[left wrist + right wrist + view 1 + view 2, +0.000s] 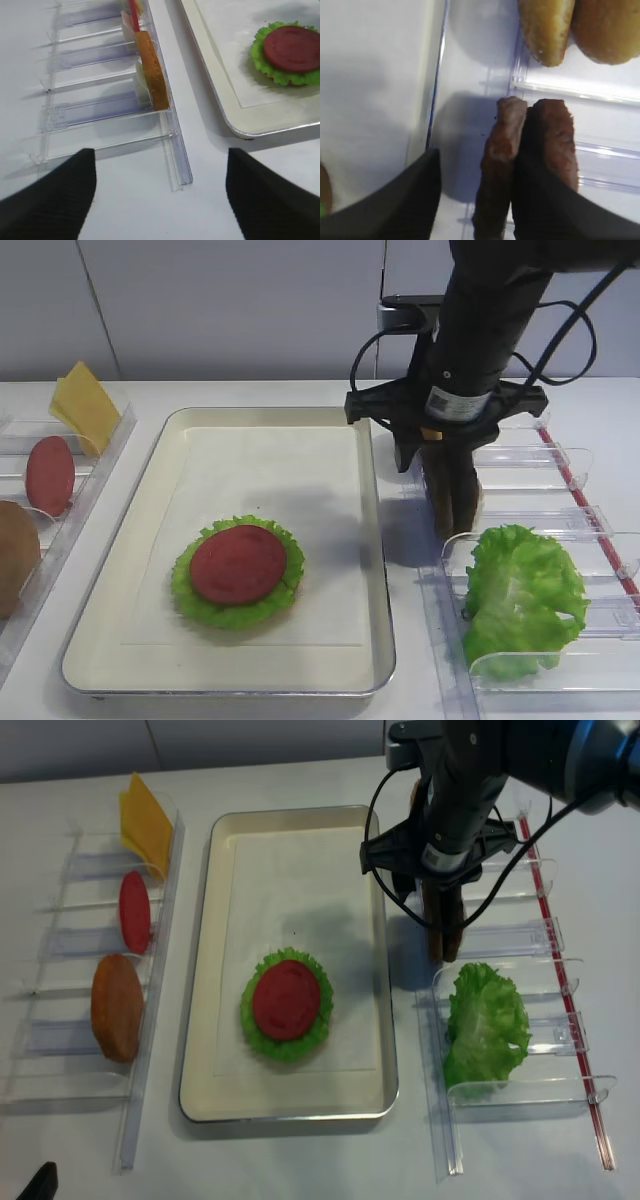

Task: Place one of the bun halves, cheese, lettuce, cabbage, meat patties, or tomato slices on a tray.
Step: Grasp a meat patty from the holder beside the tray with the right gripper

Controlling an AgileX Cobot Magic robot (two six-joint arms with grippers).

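White table (250, 390), pale grey wall (200, 300) behind

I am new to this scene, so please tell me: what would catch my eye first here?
The right pincer reaches down into the clear rack right of the tray, one finger between the two upright meat patties. On the tray a tomato slice lies on lettuce.

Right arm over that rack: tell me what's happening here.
The right claw is down in the clear rack right of the tray, its fingers straddling one of two upright meat patties; no firm grip shows yet. On the tray a tomato slice lies on lettuce. The left claw hovers open beside the left rack.
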